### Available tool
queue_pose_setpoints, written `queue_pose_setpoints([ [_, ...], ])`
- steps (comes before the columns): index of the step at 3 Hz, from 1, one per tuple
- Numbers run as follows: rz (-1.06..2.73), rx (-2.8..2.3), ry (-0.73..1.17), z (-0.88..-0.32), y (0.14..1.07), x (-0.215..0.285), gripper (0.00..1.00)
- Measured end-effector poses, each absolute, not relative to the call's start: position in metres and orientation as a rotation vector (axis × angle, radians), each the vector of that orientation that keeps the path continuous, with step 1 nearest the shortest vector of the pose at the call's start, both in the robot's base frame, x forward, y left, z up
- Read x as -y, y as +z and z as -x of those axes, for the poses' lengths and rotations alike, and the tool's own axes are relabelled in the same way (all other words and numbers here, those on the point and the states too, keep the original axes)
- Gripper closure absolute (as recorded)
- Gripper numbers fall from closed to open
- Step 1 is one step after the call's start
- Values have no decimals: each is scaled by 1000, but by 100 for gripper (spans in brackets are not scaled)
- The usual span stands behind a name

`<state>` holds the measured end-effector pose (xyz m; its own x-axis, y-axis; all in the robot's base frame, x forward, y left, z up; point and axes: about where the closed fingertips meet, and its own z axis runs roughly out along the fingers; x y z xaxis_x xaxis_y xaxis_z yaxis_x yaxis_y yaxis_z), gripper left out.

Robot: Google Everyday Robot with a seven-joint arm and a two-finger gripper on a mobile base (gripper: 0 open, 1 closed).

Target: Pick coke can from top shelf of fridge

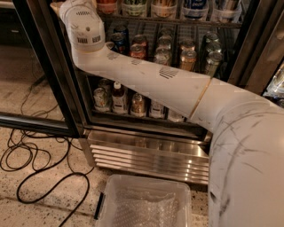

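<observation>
The fridge (pixel 57 88) stands open, its glass door swung out to the left. The top shelf (pixel 177 21) runs across the top of the view with several cans on it. At its left end stands the coke can (pixel 106 5), red-orange, with only its lower part showing under the frame's top edge. My white arm reaches from the lower right up to the upper left, and its wrist (pixel 82 24) is just left of that can. The gripper is beyond the top edge, out of view.
The rack below holds a blue can (pixel 120 37), another red-orange can (pixel 138 48) and gold-tan cans (pixel 188 55). Bottles (pixel 119 97) stand on the lowest rack. A clear plastic bin (pixel 146 199) sits on the floor below the steel grille (pixel 146 155). Black cables (pixel 35 155) lie at left.
</observation>
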<state>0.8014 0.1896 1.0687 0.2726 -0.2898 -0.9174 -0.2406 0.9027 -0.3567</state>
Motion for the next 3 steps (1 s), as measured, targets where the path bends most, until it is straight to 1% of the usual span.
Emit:
queue_pose_setpoints([
  [2,462,-1259,-89,-806,1074,-185,23],
  [3,458,-1259,-73,-817,1072,-187,24],
])
